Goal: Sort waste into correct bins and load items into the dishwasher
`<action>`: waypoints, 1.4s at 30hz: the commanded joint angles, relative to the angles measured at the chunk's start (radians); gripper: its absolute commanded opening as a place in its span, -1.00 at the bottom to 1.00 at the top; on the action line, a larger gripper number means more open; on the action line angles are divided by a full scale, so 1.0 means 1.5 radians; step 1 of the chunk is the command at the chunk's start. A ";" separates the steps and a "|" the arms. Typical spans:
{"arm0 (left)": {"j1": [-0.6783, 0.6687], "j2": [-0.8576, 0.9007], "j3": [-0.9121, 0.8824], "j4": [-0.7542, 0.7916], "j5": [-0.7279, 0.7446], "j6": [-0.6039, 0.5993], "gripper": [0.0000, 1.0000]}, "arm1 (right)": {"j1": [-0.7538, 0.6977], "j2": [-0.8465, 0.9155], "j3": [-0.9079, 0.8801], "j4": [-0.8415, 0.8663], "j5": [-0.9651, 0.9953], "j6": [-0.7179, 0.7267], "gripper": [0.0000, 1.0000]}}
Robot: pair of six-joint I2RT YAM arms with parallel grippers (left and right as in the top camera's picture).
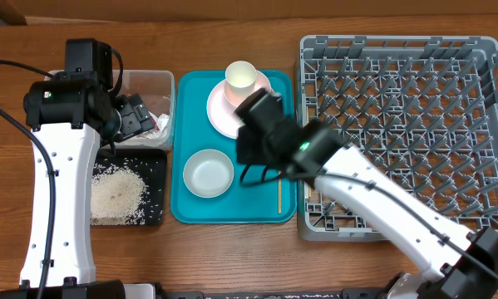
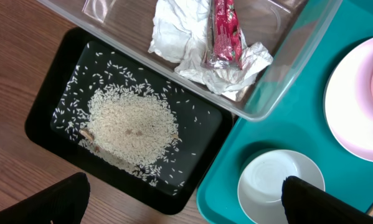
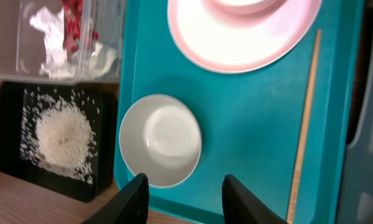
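Note:
My left gripper (image 2: 186, 210) hangs wide open just beyond the far edge of the black tray (image 2: 49, 106), holding nothing. Loose rice (image 2: 133, 124) lies piled on that tray. Crumpled tissue (image 2: 174, 37) and a red wrapper (image 2: 223, 31) lie in the clear tub (image 2: 298, 56). My right gripper (image 3: 186, 202) is open and empty above the teal tray (image 3: 254, 143), just right of the white bowl (image 3: 161, 140). A pink cup (image 1: 241, 79) stands on the pale plate (image 1: 224, 112). One chopstick (image 3: 304, 137) lies along the tray's right side. The grey dish rack (image 1: 406, 133) is at the right.
The teal tray (image 1: 190, 91) sits between the two bins (image 1: 153, 83) and the rack. My right arm (image 1: 373, 199) reaches across the rack's front left corner. My left arm (image 1: 61, 166) stands along the table's left side, next to the black tray (image 1: 153, 166).

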 commanded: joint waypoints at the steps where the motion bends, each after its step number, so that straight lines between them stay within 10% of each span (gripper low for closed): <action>1: 0.000 0.001 0.006 0.000 -0.004 -0.002 1.00 | 0.025 0.017 -0.005 -0.001 0.092 0.017 -0.19; 42: -0.001 0.001 0.006 0.001 -0.004 -0.002 1.00 | 0.037 0.150 -0.006 -0.022 0.154 0.015 -0.20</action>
